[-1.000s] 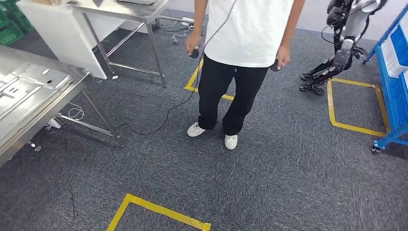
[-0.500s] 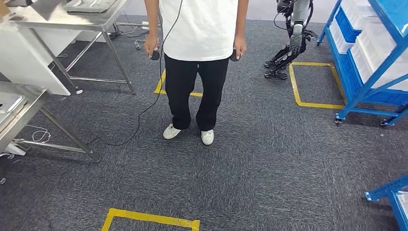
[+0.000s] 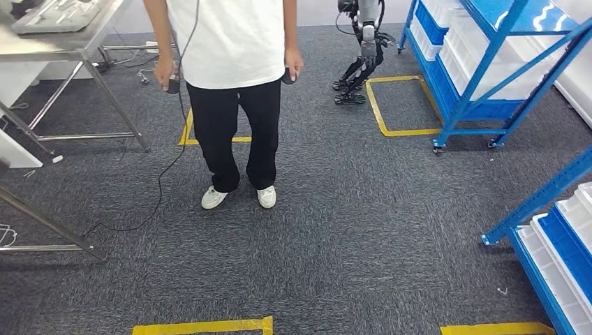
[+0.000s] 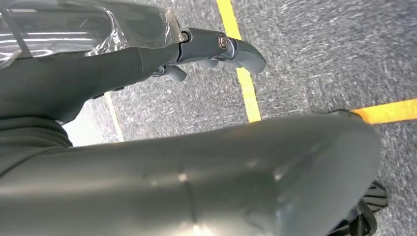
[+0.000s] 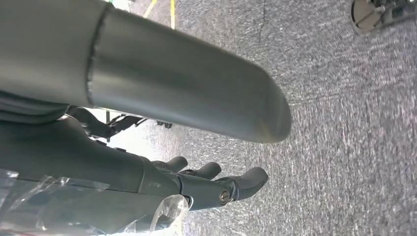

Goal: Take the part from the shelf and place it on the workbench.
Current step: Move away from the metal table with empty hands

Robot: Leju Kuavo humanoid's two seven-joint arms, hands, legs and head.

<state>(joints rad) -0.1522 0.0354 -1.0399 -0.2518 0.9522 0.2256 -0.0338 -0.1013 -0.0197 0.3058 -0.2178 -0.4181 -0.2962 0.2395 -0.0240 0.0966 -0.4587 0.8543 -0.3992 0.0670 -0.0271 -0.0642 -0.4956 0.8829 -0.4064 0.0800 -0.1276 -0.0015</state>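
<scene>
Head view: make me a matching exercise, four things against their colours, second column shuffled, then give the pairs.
Things:
1. shelf frame
2. floor tape
3. person's shirt
4. person's trousers

Colours:
A. white
B. black
C. blue
D. yellow

Pairs: 1-C, 2-D, 3-A, 4-B

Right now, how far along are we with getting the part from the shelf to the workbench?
Done: nothing yet. The left hand and right hand hang empty over the carpet. In hand: I face a person, with the blue shelf on my right and the steel workbench on my left. Left: reach the shelf, take a part, carry it across.
</scene>
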